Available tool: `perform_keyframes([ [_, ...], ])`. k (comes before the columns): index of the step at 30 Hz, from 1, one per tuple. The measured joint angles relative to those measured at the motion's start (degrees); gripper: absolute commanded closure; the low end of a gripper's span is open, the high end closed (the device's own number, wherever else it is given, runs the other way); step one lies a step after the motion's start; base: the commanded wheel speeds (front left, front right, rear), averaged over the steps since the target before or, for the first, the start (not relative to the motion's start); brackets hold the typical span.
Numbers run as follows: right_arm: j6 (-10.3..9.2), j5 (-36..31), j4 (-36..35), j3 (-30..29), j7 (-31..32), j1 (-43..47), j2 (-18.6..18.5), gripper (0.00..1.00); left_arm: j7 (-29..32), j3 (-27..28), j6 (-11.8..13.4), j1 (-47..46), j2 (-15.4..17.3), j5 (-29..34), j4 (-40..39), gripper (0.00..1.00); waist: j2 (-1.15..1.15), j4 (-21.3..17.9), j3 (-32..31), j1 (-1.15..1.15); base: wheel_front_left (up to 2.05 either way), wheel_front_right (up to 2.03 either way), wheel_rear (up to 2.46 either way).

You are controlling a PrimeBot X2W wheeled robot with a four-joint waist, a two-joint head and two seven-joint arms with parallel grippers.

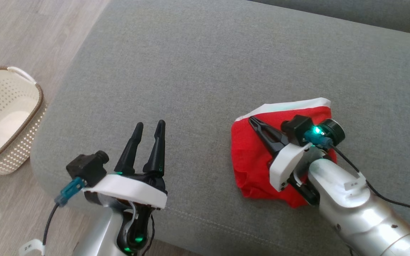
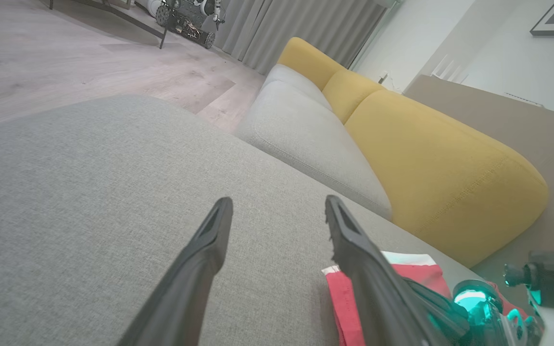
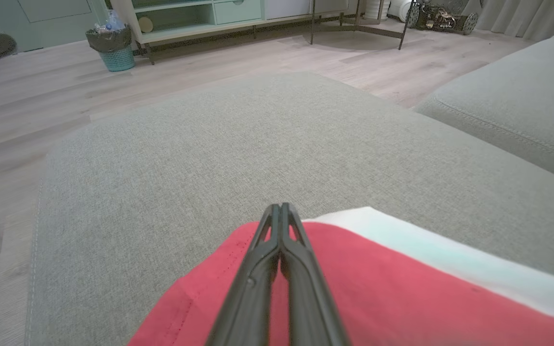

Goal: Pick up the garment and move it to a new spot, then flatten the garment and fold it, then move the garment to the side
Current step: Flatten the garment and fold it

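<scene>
The garment [image 1: 250, 161] is red with a white band along its far edge, lying folded in a compact bundle on the right part of the grey cushion [image 1: 205, 71]. My right gripper [image 1: 252, 120] rests on top of it, fingers shut together and pointing at its far left corner; in the right wrist view the gripper [image 3: 280, 207] shows nothing pinched between the fingers, with red cloth [image 3: 378, 288] beneath. My left gripper [image 1: 150, 123] hovers open over bare cushion to the garment's left. In the left wrist view, that gripper [image 2: 278, 202] frames grey fabric, with the garment [image 2: 342, 298] at lower right.
A cream perforated basket [image 1: 2, 117] with a brown rim stands on the wooden floor left of the cushion. Yellow back cushions [image 2: 426, 158] and another grey seat [image 2: 306, 129] lie beyond. A small bin [image 3: 111, 48] and a low shelf sit across the room.
</scene>
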Motion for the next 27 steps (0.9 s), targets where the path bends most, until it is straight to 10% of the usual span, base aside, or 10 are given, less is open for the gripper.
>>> perform_keyframes([
  [27,0.00,-3.08,4.12,-18.53,-3.07,5.87,1.87,1.00,0.00,1.15,0.33,0.10,0.00,1.22,0.07,0.00,0.00,-6.56,-3.04,0.00,0.00,0.00,0.00],
])
